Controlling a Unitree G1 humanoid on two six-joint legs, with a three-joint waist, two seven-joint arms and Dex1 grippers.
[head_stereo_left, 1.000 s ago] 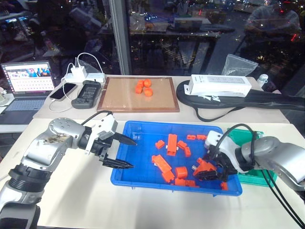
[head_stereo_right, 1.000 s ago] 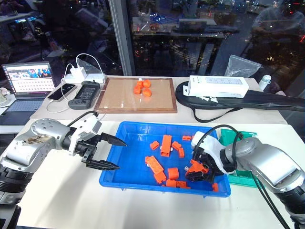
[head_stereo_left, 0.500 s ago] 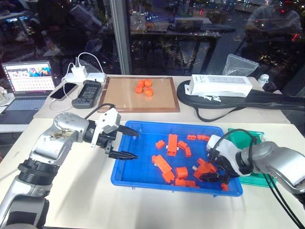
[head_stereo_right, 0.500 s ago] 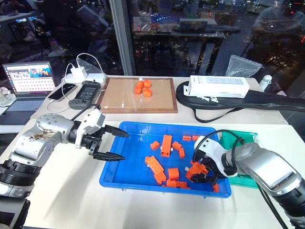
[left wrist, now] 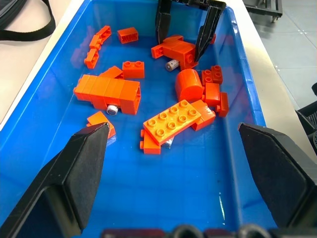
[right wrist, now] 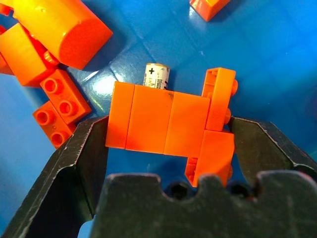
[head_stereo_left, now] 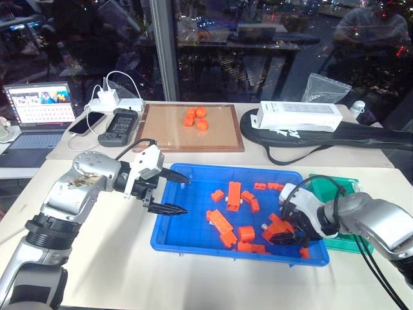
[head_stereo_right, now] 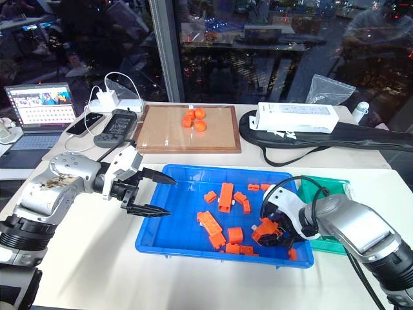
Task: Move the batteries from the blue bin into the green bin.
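**Orange block risks being picked instead of the battery**

Orange plastic block (right wrist: 163,124) is sitting between the right gripper (right wrist: 171,144)'s spread jaws inside the shallow blue plastic bin (head_stereo_left: 193,242), hiding the small silvery battery (right wrist: 156,77); closing now is likely grabbing it instead. Left gripper (head_stereo_left: 173,192) is hovering, jaws spread, empty.

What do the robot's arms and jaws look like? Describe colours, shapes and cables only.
Both arms are silver-grey metal shells with black joint rings. The left gripper has a white wrist block and two black, pointed, ridged fingers. The right gripper has the same black fingers on a white mount, with black cables looping over its wrist.
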